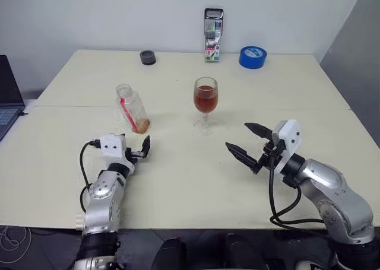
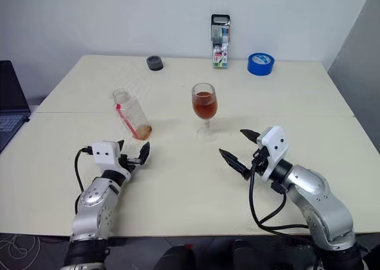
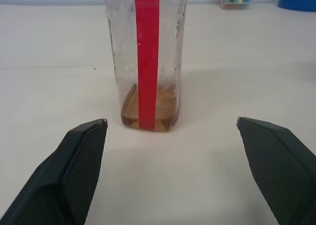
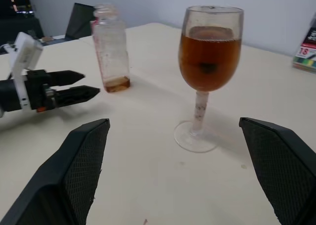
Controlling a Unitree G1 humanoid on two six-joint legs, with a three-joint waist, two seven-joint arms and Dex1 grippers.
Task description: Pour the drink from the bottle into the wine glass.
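The clear bottle (image 1: 132, 108) stands uncapped on the cream table (image 1: 178, 181), left of centre, with a red strip down its side. A thin layer of the reddish-brown drink (image 3: 149, 117) lies at its bottom. To its right stands the wine glass (image 1: 205, 104), its bowl more than half full of the same drink (image 4: 209, 62). My left gripper (image 1: 138, 146) is open just in front of the bottle, apart from it, with nothing between its fingers. My right gripper (image 1: 237, 135) is open and empty, to the right of the glass and nearer to me.
At the table's back edge are a tall marker pack (image 1: 213, 35), a blue tape roll (image 1: 253, 57) and a small dark round object (image 1: 148, 57). A laptop (image 1: 7, 98) sits past the table's left side. A seam crosses the table behind the bottle.
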